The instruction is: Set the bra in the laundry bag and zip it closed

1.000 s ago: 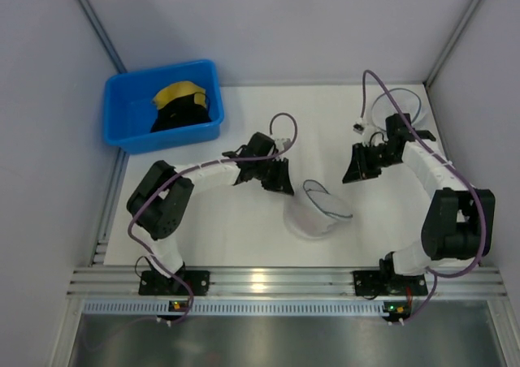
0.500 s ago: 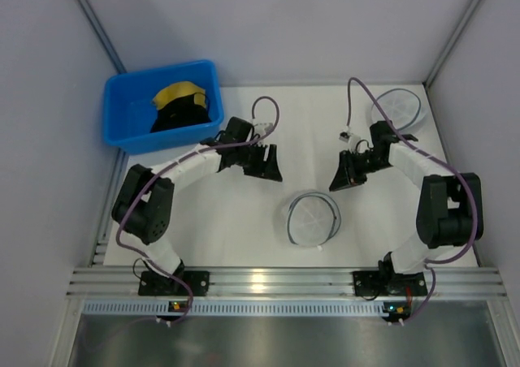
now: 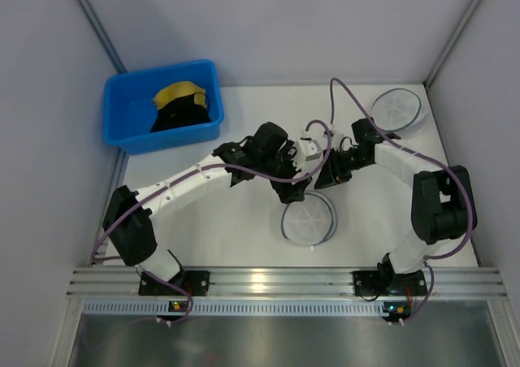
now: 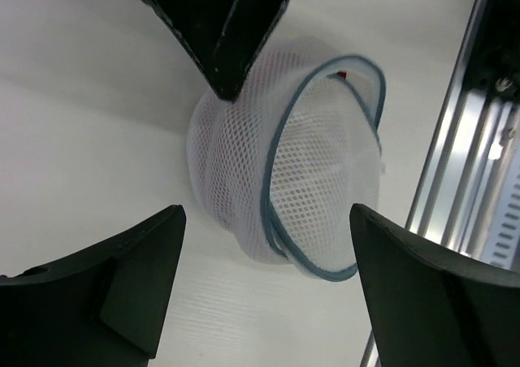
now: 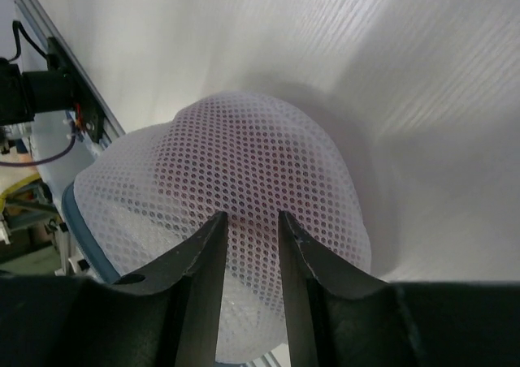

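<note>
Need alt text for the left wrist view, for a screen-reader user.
A white mesh laundry bag with a blue zipper rim lies on the white table. The left gripper frames it with fingers spread wide; the right gripper hangs at its top edge.

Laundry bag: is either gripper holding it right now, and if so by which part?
Left gripper: open, holding nothing. Right gripper: nearly shut at the laundry bag's mesh top; whether it pinches the mesh cannot be told.

A white tabletop (image 3: 244, 221) fills the middle, closed in by plain pale grey walls (image 3: 276, 26) from 9 through 12 to 3 o'clock. Metal corner posts (image 3: 97, 26) rise at 11 and 1. An aluminium rail (image 3: 284, 279) spans 6 o'clock, catching bright overhead glare.
</note>
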Robot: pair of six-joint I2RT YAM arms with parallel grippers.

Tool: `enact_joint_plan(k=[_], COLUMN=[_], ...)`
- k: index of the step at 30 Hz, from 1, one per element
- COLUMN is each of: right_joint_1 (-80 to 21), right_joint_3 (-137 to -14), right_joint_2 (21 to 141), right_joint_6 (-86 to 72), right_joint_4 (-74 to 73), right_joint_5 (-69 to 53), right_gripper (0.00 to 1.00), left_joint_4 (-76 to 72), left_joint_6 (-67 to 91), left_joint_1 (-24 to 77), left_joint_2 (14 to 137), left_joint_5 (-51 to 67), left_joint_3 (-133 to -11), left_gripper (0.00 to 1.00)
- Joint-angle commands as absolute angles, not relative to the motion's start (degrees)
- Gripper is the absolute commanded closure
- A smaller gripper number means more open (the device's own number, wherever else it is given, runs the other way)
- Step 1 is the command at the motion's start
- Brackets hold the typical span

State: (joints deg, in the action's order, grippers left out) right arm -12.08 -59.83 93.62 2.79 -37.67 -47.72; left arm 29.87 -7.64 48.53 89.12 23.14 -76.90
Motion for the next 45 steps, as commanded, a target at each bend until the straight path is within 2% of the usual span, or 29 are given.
enact_joint_plan(k=[1, 3, 4, 7, 15, 18, 19, 20, 23, 24, 25, 28, 29, 33, 40, 45], right_joint_1=[-12.6, -12.4, -12.4, -12.0, -11.8, -11.6, -11.6, -11.2, -9.7, -9.1, -8.4, -5.5, -4.6, -4.2, -4.2, -4.8], right_joint_3=[-64.4, -66.3, -67.1, -68.9, -70.8, -70.8, -70.7, -70.5, -69.7, -69.4, -69.3, -68.4, -67.5, -63.5, -56.5, -51.2], right_joint_2=[94.1, 93.6, 93.0, 91.7, 89.7, 88.8, 87.7, 86.9, 83.8, 83.0, 81.8, 80.1, 79.6, 77.5, 76.9, 79.0], right_joint_6=[0.9, 0.6, 0.4, 0.4, 1.2, 1.0, 1.0, 1.0, 1.8, 2.5, 2.9, 4.4, 4.9, 4.6, 1.1, -7.9], right_joint_4=[-34.1, -34.3, -34.4, -34.7, -37.4, -38.0, -38.1, -38.2, -39.3, -39.9, -41.3, -44.4, -45.0, -46.1, -43.4, -35.3], right_joint_5=[-47.3, -46.1, -44.8, -43.3, -41.7, -41.3, -40.7, -40.3, -38.7, -38.1, -38.1, -39.1, -39.1, -40.7, -49.8, -57.6], right_gripper=[0.67, 0.64, 0.56, 0.44, 0.4, 0.33, 0.24, 0.21, 0.07, 0.05, 0.03, 0.02, 0.02, 0.04, 0.17, 0.31], left_joint_4=[35.5, 36.2, 36.3, 36.3, 35.5, 32.4, 32.2, 32.3, 32.3, 32.6, 32.9, 34.4, 34.5, 32.7, 11.9, -3.1], left_joint_6=[-19.9, -22.3, -22.8, -21.7, -15.4, -13.3, -12.9, -12.3, -8.2, -4.7, -2.9, 4.3, 6.2, 17.8, 41.4, 53.1], left_joint_1=[49.4, 51.1, 51.7, 53.4, 54.1, 54.2, 54.2, 54.3, 52.7, 50.6, 49.2, 43.4, 42.1, 34.2, 24.1, 22.4], left_joint_2=[91.2, 92.3, 92.7, 94.6, 96.7, 96.6, 97.0, 97.4, 97.9, 98.0, 98.4, 100.4, 101.4, 104.3, 107.8, 109.9], left_joint_5=[18.8, 17.1, 16.8, 16.2, 19.1, 17.5, 16.0, 15.3, 18.7, 20.0, 21.7, 31.4, 37.7, 44.9, 60.4, 63.2], left_joint_3=[-78.4, -78.1, -77.6, -76.4, -75.9, -74.4, -74.4, -74.7, -75.9, -76.2, -76.5, -77.3, -77.3, -75.1, -61.8, -56.3], left_gripper=[0.12, 0.11, 0.11, 0.11, 0.12, 0.27, 0.32, 0.45, 0.69, 0.91, 0.96, 1.0, 1.0, 1.0, 1.0, 1.0])
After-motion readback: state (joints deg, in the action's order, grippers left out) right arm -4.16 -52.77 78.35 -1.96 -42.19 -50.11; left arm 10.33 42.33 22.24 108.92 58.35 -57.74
